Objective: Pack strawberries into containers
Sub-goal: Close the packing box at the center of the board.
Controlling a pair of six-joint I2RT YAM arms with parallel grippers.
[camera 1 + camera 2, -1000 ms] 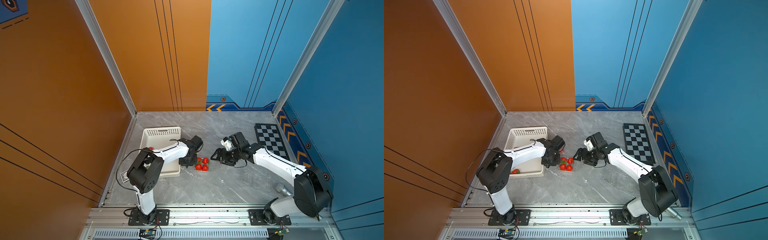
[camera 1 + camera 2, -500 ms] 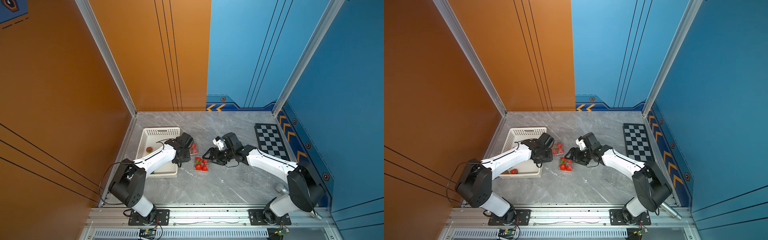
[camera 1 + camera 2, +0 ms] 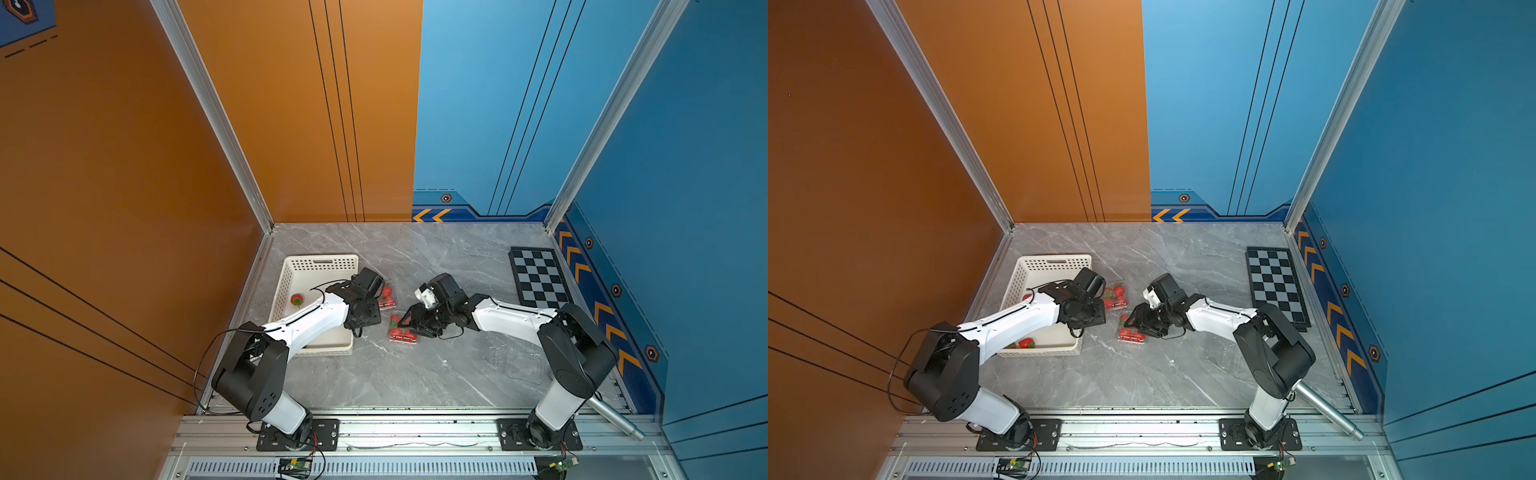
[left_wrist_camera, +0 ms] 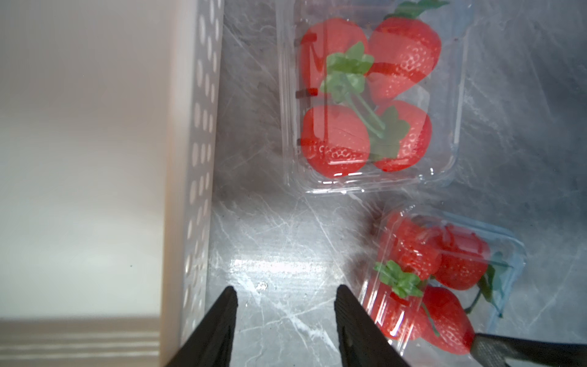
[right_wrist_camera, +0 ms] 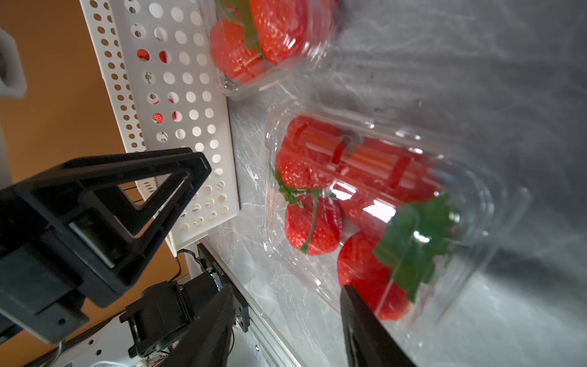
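Your left gripper [image 4: 286,292] hangs released over the table [image 4: 279,248] beside the white basket [image 4: 203,127]. Your right gripper [image 5: 287,292], jaws parted, noses a strawberry-filled clamshell [image 5: 476,190].

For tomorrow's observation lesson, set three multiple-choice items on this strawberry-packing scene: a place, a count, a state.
1. Where do the two filled containers lie? A on the table beside the white basket; B inside it; C on the checkered board.
2. How many strawberries fill the container nearer the back wall? A two; B three; C four.
3. How do the fingers of the left gripper stand? A shut on a berry; B apart, empty; C shut on the basket.
Key: 1 A, both rest on marble by the basket; 2 C, four show through its lid; 3 B, only table shows between them.
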